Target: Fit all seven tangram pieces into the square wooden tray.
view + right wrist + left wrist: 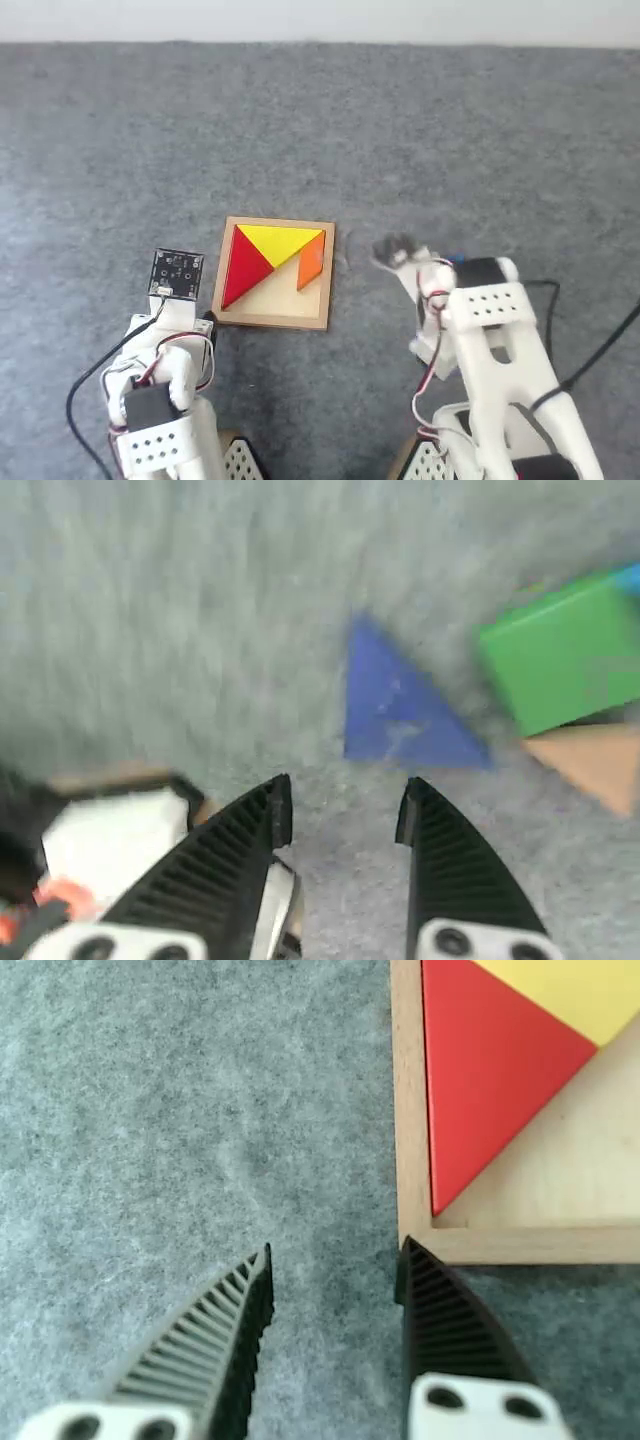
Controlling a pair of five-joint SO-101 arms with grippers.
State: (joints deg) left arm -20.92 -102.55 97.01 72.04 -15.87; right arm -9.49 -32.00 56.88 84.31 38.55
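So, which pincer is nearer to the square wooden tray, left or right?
Left. The left pincer is at a corner of the square wooden tray, just beside its rim. The right pincer is over the grey carpet past the tray's other side, apart.

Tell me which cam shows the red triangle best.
High view. The whole red triangle shows there, lying along one wall of the tray and edge to edge with the yellow triangle. The left wrist view gives a closer look at one pointed corner of it in the tray's corner, but the frame cuts off its top end.
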